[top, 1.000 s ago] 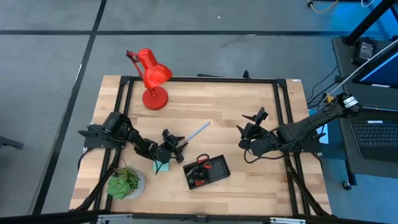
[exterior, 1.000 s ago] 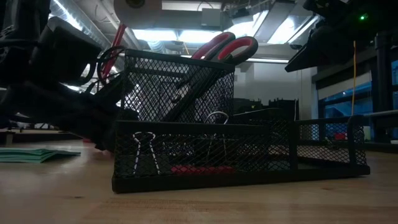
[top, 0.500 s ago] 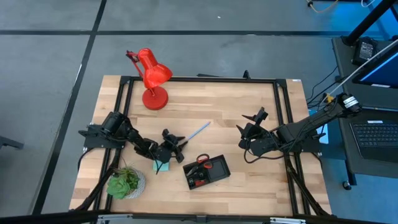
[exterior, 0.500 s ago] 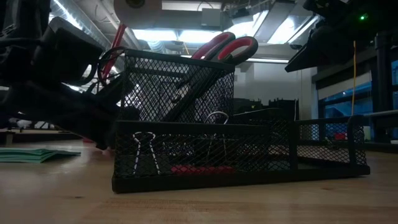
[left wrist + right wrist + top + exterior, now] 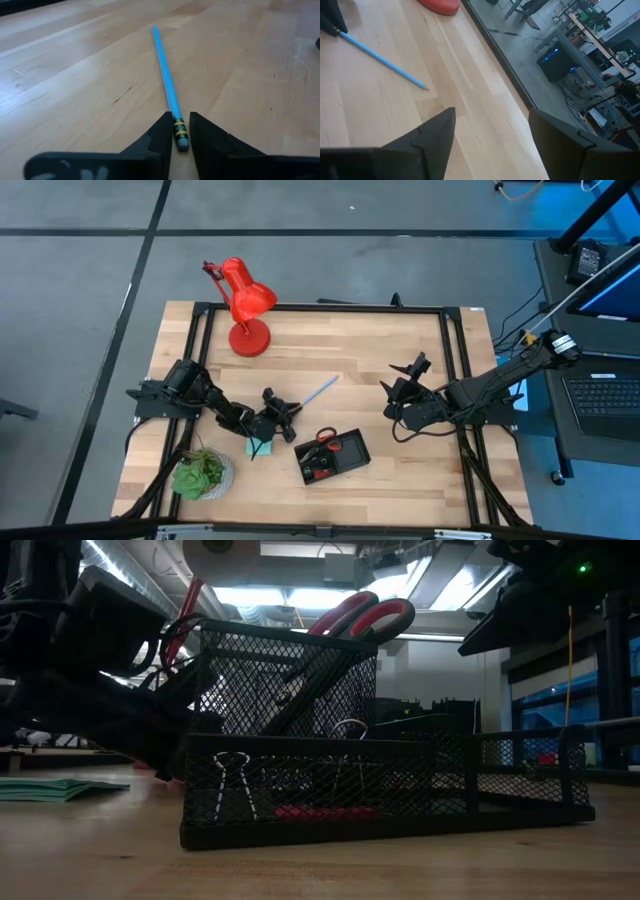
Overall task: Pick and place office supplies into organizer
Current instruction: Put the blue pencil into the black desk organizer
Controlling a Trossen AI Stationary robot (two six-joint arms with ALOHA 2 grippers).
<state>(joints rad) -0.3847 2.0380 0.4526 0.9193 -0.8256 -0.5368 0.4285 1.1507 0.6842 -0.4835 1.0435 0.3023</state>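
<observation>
A light blue pen (image 5: pixel 320 390) lies flat on the wooden table, slanting toward the far right. My left gripper (image 5: pixel 291 409) is at its near end, closing on it. The black mesh organizer (image 5: pixel 333 455) stands near the front; red-handled scissors (image 5: pixel 365 615) stick up from its tall compartment, and clips (image 5: pixel 232 780) and a small red piece (image 5: pixel 310 811) lie in its low tray. A light blue notepad (image 5: pixel 260 447) lies flat just left of it. My right gripper (image 5: pixel 400 378) stands open at the right, holding nothing. My left gripper is closing on the pen's banded end (image 5: pixel 178 129), just ahead of its grey tip, between its two fingers. The fingers (image 5: pixel 161 134) come in low and nearly level from the table's near left, lying along the pen. The pen rests on the table along its whole length.
A red desk lamp (image 5: pixel 245 305) stands at the far left and a small green potted plant (image 5: pixel 203 473) at the near left corner. Bare wood lies between the pen and my right gripper (image 5: pixel 490 130). The table's black frame rail (image 5: pixel 455 370) runs behind the right arm.
My left gripper's fingers have drawn together around the pen's near end in the high view. The pen lies where it was, and neither arm has shifted.
</observation>
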